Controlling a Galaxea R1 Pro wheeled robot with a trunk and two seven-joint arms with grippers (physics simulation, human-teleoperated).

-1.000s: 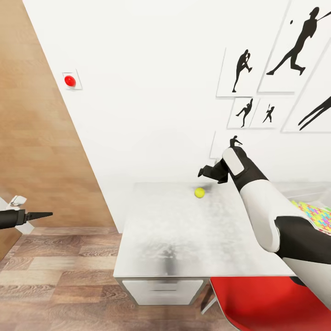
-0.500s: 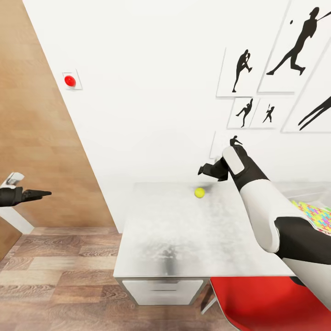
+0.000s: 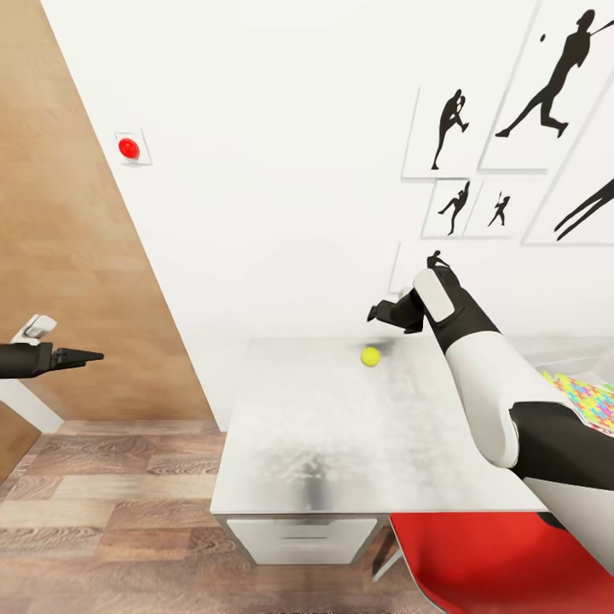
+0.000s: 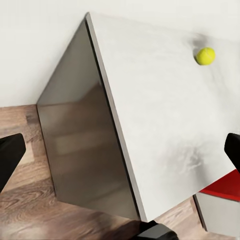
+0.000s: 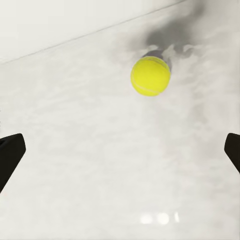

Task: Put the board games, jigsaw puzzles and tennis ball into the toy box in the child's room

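The tennis ball (image 3: 370,356) (image 4: 205,55) (image 5: 150,76) rests on the light grey table (image 3: 341,443) close to the back wall. My right gripper (image 3: 375,316) (image 5: 120,152) hovers just above and slightly behind the ball, open, its fingers (image 5: 10,155) spread wide with nothing between them. Off to the left of the table, over the wooden floor, my left gripper (image 3: 92,355) (image 4: 120,152) hangs open and empty. One jigsaw puzzle (image 3: 588,401) shows at the table's right end, partly hidden behind my right arm.
A red chair (image 3: 477,563) stands at the table's front right. The white wall carries framed sport silhouettes (image 3: 529,102) and a red button (image 3: 129,148). A wooden panel (image 3: 68,256) rises at the left. A drawer unit (image 3: 298,539) sits under the table front.
My left gripper has risen and edged slightly right. The right gripper has kept its place above the ball. The ball has stayed where it was.
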